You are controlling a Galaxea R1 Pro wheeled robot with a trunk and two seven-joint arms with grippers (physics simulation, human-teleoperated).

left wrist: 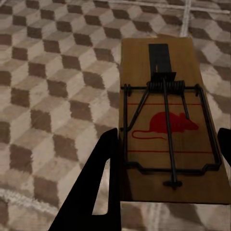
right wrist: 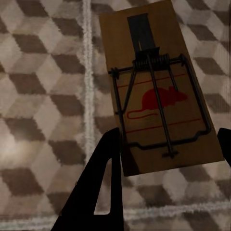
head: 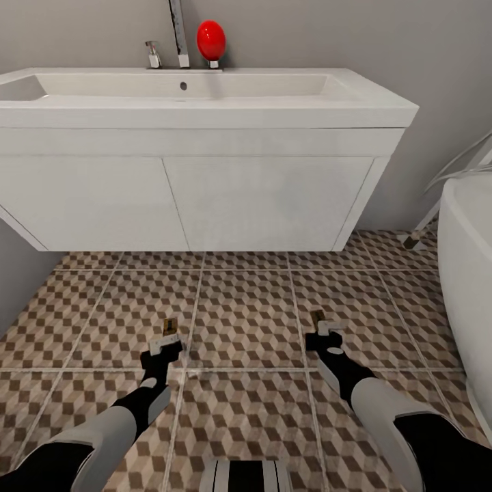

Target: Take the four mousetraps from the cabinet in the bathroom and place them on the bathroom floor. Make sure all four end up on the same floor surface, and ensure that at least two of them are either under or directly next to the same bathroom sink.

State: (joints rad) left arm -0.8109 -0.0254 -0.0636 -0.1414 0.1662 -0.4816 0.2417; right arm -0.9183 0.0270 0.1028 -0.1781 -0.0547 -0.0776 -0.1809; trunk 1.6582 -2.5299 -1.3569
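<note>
Nearest the head camera, the two black-and-white arms are reaching forward and down over the patterned bathroom floor (head: 246, 307) of brown, beige and cream cube tiles. The left gripper (head: 166, 339) is holding a flat brown wooden mousetrap with a wire spring and red mouse print (left wrist: 168, 120) — its black fingers (left wrist: 101, 183) are clamped on the long edges of the near end, and the board's long axis is running straight out along the fingers, away from the robot. The right gripper (head: 324, 333) is gripping a second brown wooden mousetrap with the same red mouse print (right wrist: 156, 91) in the same way, one black finger (right wrist: 103, 178) pressing its edge; that trap's long axis is tilting slightly off the finger line, its far end also pointing ahead. In the head view both traps are showing as small brown tips (head: 170, 323) (head: 318, 316) low over the tiles; whether they are touching the floor cannot be told.

Further ahead, the long white rectangular sink (head: 205, 96) is sitting on its white two-door vanity (head: 191, 198), with a chrome tap (head: 179, 31) and a glossy red egg-shaped object (head: 210, 39) behind. At the right edge, the white oval bathtub (head: 471, 273) is curving into view.
</note>
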